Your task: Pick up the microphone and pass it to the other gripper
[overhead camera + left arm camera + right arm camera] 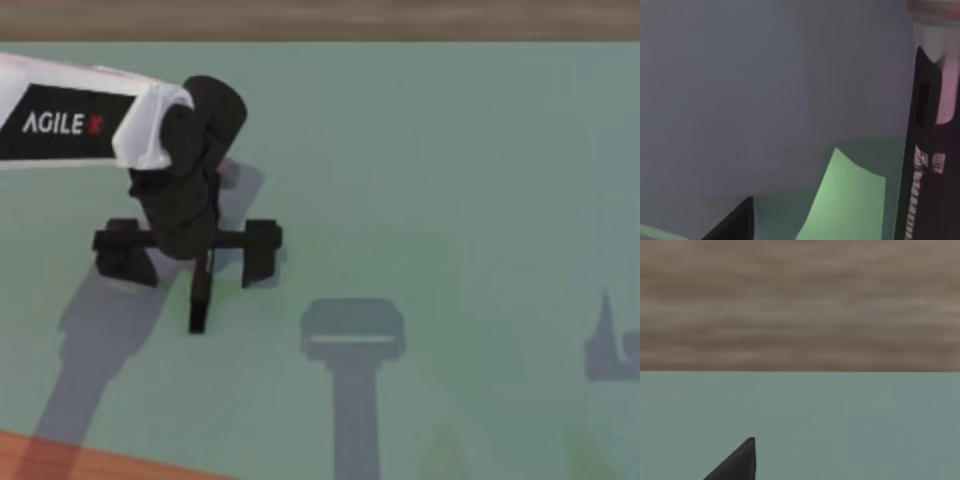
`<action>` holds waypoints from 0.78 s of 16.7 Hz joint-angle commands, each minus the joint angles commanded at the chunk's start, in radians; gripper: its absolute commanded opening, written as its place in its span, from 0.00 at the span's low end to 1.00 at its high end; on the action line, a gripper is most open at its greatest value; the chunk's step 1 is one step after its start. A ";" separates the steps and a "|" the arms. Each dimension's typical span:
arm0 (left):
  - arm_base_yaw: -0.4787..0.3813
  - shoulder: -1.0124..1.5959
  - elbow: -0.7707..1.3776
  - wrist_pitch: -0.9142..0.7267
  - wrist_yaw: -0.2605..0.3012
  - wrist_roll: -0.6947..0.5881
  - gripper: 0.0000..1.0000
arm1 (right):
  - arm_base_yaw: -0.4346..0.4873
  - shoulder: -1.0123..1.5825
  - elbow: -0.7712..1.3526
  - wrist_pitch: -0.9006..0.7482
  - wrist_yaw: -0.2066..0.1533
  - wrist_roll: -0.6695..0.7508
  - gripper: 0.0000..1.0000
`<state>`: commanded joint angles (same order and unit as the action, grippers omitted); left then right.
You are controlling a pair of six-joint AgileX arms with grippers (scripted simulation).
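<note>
Closest under the top camera is the left gripper (193,250), pointing straight down over the left half of the tabletop (470,180). Its 2 black fingers (262,250) are spread wide, 1 toward the tabletop's left edge and 1 toward its middle, and they hold nothing.

Between them, well apart from both, is the microphone (200,295). It appears to lie flat on the green surface. Its slim black handle runs toward the near edge and pokes out below the wrist. Its pale rounded head peeks out beside the wrist on the side of the far edge. The middle of the handle is hidden under the bulky black wrist.

In the left wrist view the microphone (926,130) fills the picture's edge as a long black bar with pale markings, very near the lens. 1 dark fingertip (737,222) shows at the corner.

From the wrist the white arm shell with its AgileX lettering reaches off past the left edge.

The right gripper (740,465) does not show in the top view. Its own camera shows only a dark tip over bare tabletop near the far edge, and I cannot tell how it is set.
</note>
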<state>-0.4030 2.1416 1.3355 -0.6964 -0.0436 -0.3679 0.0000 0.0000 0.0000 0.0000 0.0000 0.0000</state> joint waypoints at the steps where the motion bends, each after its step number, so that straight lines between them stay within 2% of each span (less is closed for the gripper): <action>1: 0.001 0.011 -0.008 0.016 0.000 0.001 1.00 | 0.000 0.000 0.000 0.000 0.000 0.000 1.00; 5: 0.001 0.014 -0.011 0.021 0.000 0.001 1.00 | 0.000 0.000 0.000 0.000 0.000 0.000 1.00; 13: 0.001 0.014 -0.011 0.021 0.000 0.001 0.40 | 0.000 0.000 0.000 0.000 0.000 0.000 1.00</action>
<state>-0.4022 2.1557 1.3247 -0.6759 -0.0434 -0.3670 0.0000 0.0000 0.0000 0.0000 0.0000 0.0000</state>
